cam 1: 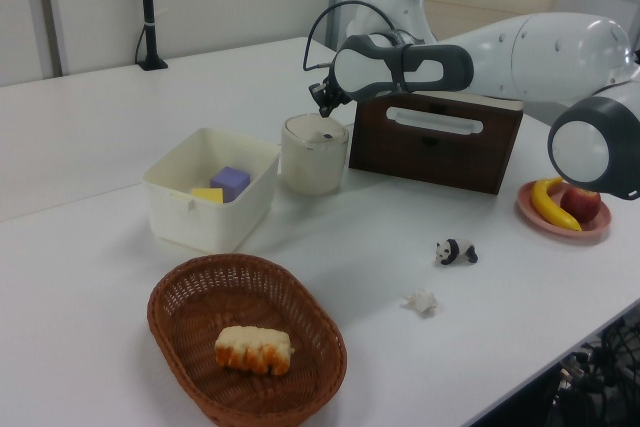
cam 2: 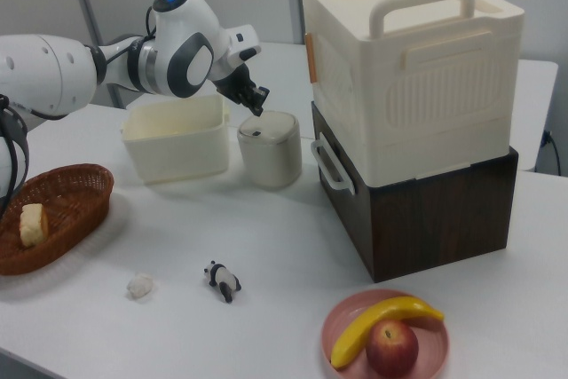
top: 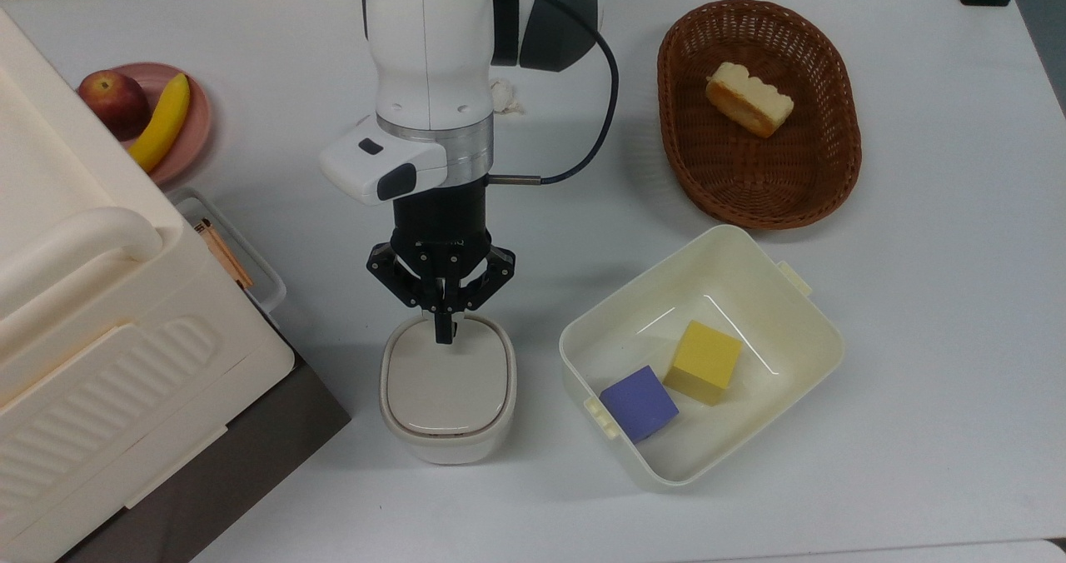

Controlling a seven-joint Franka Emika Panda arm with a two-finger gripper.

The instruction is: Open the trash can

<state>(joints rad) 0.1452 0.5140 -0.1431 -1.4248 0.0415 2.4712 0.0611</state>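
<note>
The trash can is a small cream-white bin with a flat greyish lid, standing near the table's front in the top view, lid down. My gripper points down at a slant with its black fingers shut together, nothing held. Its tip hovers above the lid's far edge, covering the spot of the black push button. In the left view the gripper hovers just above the trash can. The right view has the gripper at the top of the trash can, with a dark spot on the lid just below the tip.
A lidless cream tub with a yellow and a purple cube stands at the top view's right of the can. The big cream ribbed box on a dark drawer unit is at the top view's left. Farther off are a wicker basket with bread and a pink fruit plate.
</note>
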